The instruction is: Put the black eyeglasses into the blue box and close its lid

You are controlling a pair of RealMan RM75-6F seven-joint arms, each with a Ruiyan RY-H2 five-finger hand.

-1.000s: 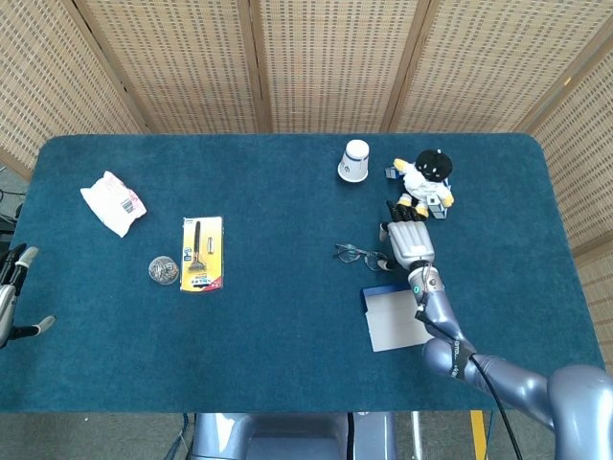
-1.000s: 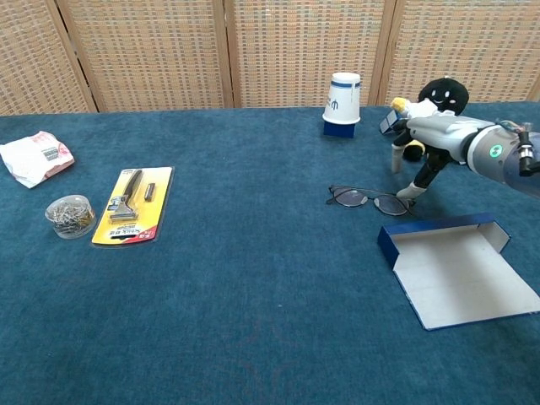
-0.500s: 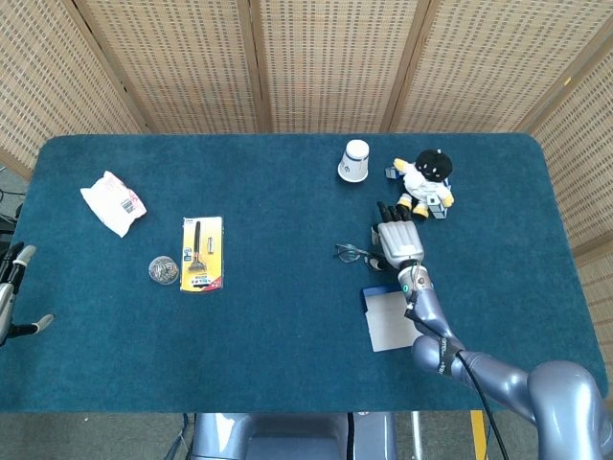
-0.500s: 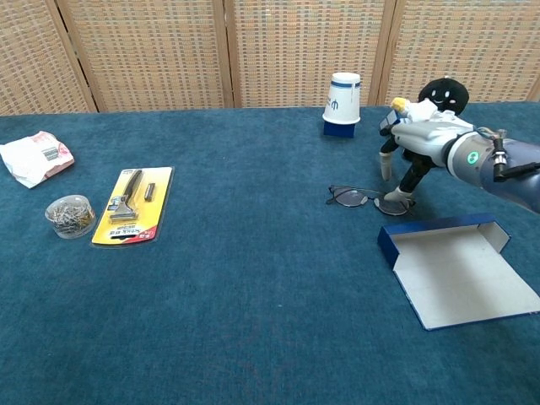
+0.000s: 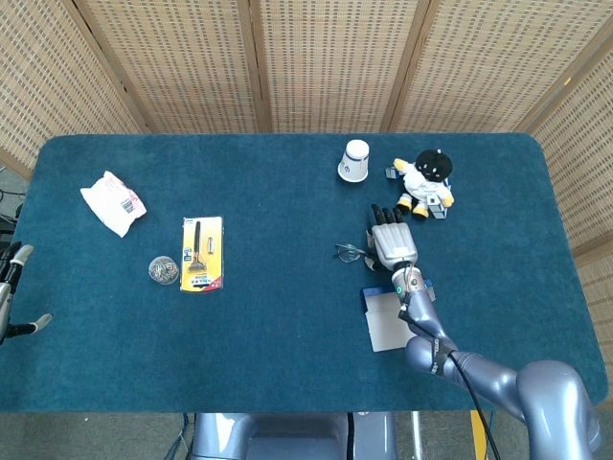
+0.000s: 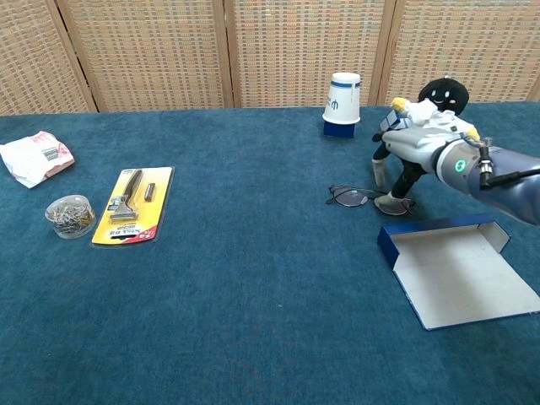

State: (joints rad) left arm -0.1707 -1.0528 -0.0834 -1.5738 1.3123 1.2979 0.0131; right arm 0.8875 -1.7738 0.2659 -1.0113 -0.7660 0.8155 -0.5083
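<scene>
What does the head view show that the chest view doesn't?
Only the head view shows the left hand at the table's left edge, holding nothing, and the right hand from above, covering part of the black eyeglasses. Only the chest view shows that hand's fingers reaching down at the eyeglasses' right lens, and the blue box lying open, its inside bare. Both show the paper cup and the plush toy.

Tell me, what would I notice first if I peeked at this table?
Probably the shiny silver right hand, reaching down with its fingers over the black eyeglasses near the table's right side. Just in front of it lies the open blue box, white inside. Behind it stand a plush toy with a black head and an upside-down paper cup.
</scene>
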